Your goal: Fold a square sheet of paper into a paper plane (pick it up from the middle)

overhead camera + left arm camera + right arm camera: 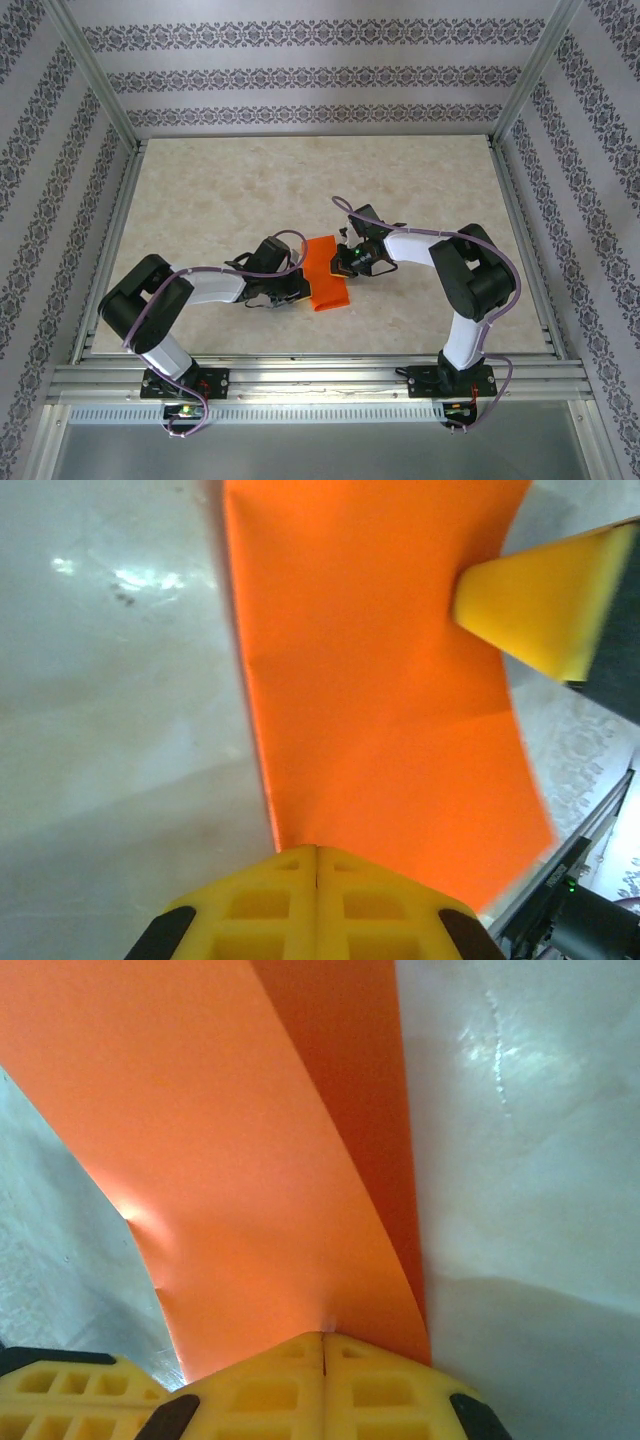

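The square sheet of paper (325, 275) is bright orange and lies folded into a narrow strip on the table between both arms. In the left wrist view the paper (380, 680) lies flat, and my left gripper (317, 848) is shut with its tips over the paper's near edge, beside the long left edge. I cannot tell whether it pinches the sheet. My right gripper (324, 1335) is shut on the paper's upper layer (200, 1160), which wrinkles at the tips and curves up over a darker lower layer (370, 1090). From above, the left gripper (300, 290) and right gripper (340, 268) flank the strip.
The beige marbled table (230, 190) is walled by patterned panels on three sides, with metal frame rails (320, 380) along the near edge. The right gripper's yellow finger (540, 605) reaches over the paper's far right edge in the left wrist view.
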Robot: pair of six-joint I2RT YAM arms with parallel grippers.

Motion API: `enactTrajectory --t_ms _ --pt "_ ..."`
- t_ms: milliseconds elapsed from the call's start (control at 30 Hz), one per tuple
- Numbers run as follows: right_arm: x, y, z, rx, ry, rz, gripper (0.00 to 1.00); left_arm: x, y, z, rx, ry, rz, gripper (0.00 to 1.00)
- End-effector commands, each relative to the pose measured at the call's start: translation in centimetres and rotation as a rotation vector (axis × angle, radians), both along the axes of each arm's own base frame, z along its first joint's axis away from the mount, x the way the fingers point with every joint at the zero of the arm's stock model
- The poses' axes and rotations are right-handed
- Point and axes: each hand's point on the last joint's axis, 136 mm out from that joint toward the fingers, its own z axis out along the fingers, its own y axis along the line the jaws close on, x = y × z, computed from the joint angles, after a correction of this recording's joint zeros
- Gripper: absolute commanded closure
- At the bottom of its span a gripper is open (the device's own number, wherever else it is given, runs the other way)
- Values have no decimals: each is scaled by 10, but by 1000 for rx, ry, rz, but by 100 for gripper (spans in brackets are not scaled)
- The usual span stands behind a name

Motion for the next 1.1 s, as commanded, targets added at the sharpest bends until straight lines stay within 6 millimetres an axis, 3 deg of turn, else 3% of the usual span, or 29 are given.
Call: enactTrajectory --t_ms 0,133,300,533,867,1067 --pt "-15 -27 -24 -131 60 -44 100 6 -16 23 -64 -57 -17 100" --pt "-16 -27 -25 -130 63 -46 100 8 -27 23 -104 -47 -20 100" --pt "-16 -27 -26 -131 70 -45 100 -7 -35 -3 -102 24 -44 100" --pt "-17 -30 -28 -143 70 -44 100 -31 -6 -35 18 89 -7 99" --pt "-15 -31 -26 -141 68 -51 100 -33 -13 -5 -25 24 -87 96" --pt "-15 -31 -26 -136 70 -53 100 -18 -29 23 -95 -56 -98 97"
